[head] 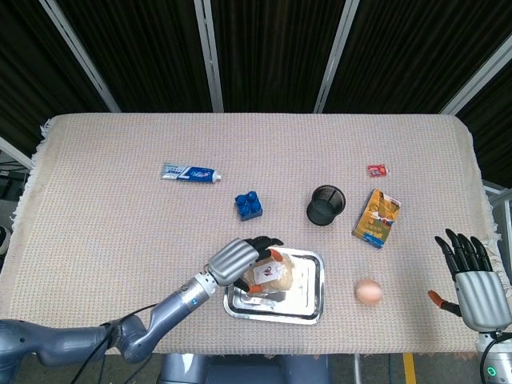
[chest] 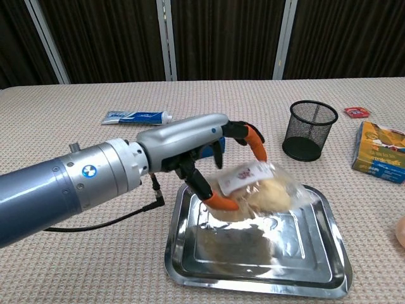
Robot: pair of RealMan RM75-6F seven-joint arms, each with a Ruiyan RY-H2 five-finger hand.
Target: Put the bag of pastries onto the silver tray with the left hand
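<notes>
Hovering over the silver tray (chest: 190, 253) right now, the left hand (chest: 202, 149) gripping the bag of pastries (chest: 266, 190), orange-tipped fingers (chest: 253, 136) curling over the top and under the near side. Holding the bag well above the tray floor, by the look of the shadow beneath it in the chest view.

Risks from here, as a judgement: letting go too early and dropping the bag crooked, leaving its clear film corner hanging over the tray's rim toward three o'clock. Snagging the loose film on a fingertip while opening, dragging the bag back out toward nine o'clock. Squeezing too hard and crushing the soft pastry inside. Nudging the light tray across the woven worktop (head: 96, 240) while pressing down.

Looking at the bag itself: clear, crinkly plastic, pale golden round pastries inside, a white label with red print facing up. Looking slightly blurred in the chest view. Sitting in the head view (head: 270, 276) roughly over the tray's centre, only slightly left and toward the far side.

Right hand (head: 472, 276) waiting well apart at the worktop's three o'clock edge, fingers spread, holding nothing. Egg (head: 368, 291) lying between it and the tray.
</notes>
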